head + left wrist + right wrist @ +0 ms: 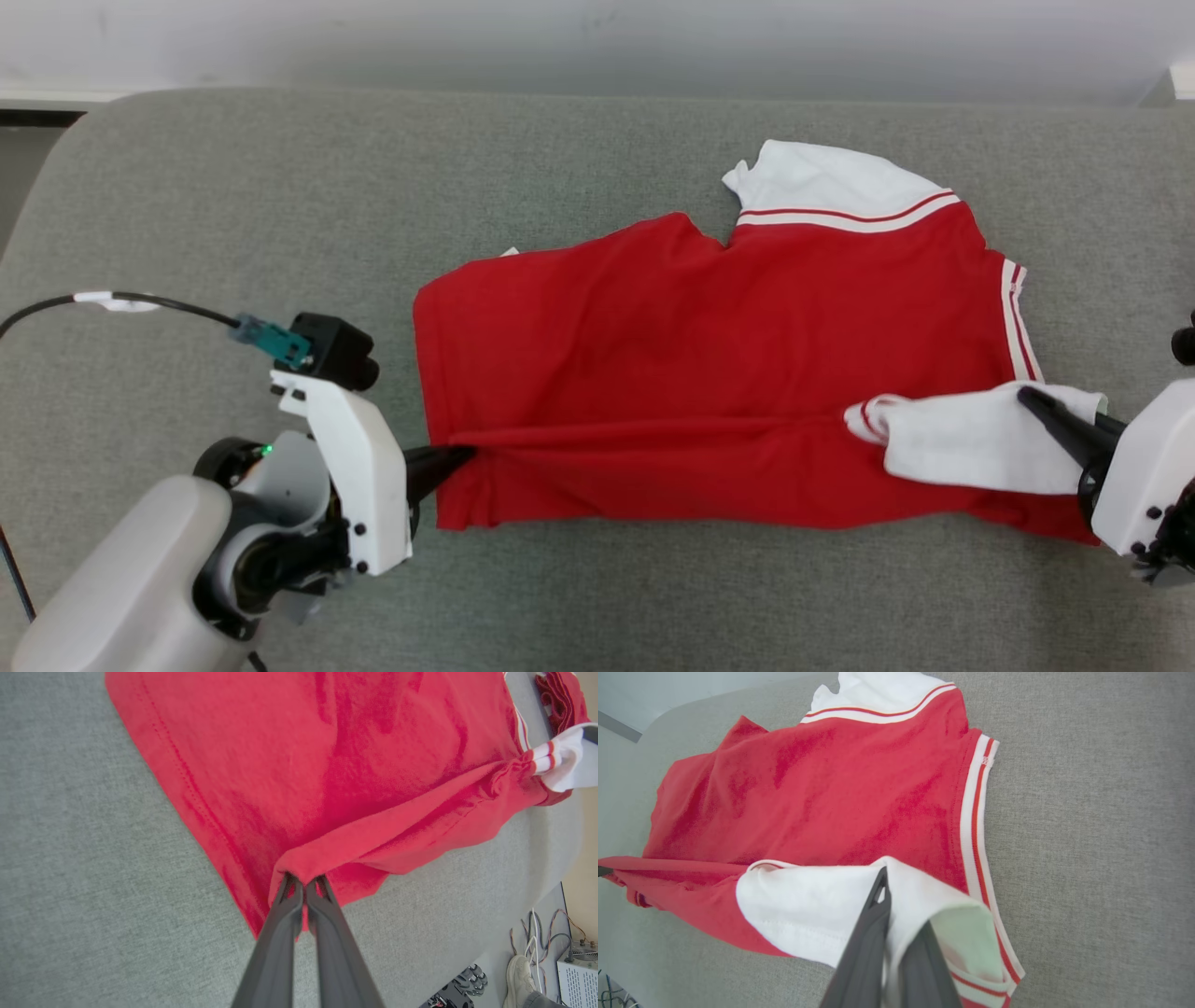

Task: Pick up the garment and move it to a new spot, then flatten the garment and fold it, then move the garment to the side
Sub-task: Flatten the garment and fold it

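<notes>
The garment [709, 364] is a red shirt with white sleeves and red-and-white striped trim, spread across the grey padded surface [280, 215]. My left gripper [465, 455] is shut on a pinch of red cloth at the shirt's left hem [299, 868], and a taut ridge runs from there to the right. My right gripper [1027, 396] is shut on the near white sleeve [822, 910], which is lifted and folded over the red body [840, 798]. The far white sleeve [822, 182] lies flat at the back.
The grey surface's near edge drops to a floor with cables, a white box [579, 975] and a shoe [518, 975] in the left wrist view. Bare padding lies to the left of the shirt and in front of it [653, 597]. A wall [560, 37] runs behind.
</notes>
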{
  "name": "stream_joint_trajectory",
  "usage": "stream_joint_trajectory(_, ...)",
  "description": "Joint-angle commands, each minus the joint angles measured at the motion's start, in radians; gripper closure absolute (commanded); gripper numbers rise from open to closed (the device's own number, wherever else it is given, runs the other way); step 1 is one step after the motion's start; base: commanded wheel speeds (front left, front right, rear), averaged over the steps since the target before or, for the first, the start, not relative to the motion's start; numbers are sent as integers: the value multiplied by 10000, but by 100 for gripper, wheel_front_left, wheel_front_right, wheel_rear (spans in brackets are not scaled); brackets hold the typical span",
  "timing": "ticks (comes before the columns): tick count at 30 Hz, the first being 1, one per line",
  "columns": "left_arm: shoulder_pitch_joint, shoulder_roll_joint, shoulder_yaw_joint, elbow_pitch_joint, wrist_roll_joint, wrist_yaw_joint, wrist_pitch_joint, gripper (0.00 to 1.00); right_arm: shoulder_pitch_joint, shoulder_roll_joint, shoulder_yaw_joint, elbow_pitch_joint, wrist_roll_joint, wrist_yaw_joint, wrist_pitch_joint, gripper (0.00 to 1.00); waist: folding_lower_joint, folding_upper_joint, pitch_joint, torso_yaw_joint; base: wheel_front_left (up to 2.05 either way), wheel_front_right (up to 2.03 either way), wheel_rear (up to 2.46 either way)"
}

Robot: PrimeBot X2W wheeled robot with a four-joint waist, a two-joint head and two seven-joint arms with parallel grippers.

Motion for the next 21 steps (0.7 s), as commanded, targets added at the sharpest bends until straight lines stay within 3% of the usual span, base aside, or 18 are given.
stream_joint_trajectory(1,-128,-66,27,116,67,56,-88,53,-181,-20,8,171,-170,2,-160,0,-1,0,74,37,0,0,0)
stream_joint_trajectory(2,-192,-122,3,233,96,46,-115,0,-302,-27,64,328,-277,2,-339,0,-1,0,87,50,0,0,0)
stream_joint_trajectory(7,58,-198,208,386,-57,-5,-552,0,-276,-153,123,629,-48,2,-1256,0,-1,0,-63,76,0,0,0)
stream_joint_trajectory(11,725,172,817,-75,105,357,-1457,0,363,-477,-98,227,117,2,-2270,0,-1,0,-278,-36,0,0,0)
stream_joint_trajectory(15,1675,595,1192,-907,512,774,-2262,0,1261,-1163,-211,-291,-43,2,-3245,0,-1,0,-359,-104,0,0,0)
stream_joint_trajectory(21,2739,193,731,-1795,1464,1500,-3218,0,2671,-2420,768,-564,-840,2,-5168,0,-1,0,-100,-93,0,0,0)
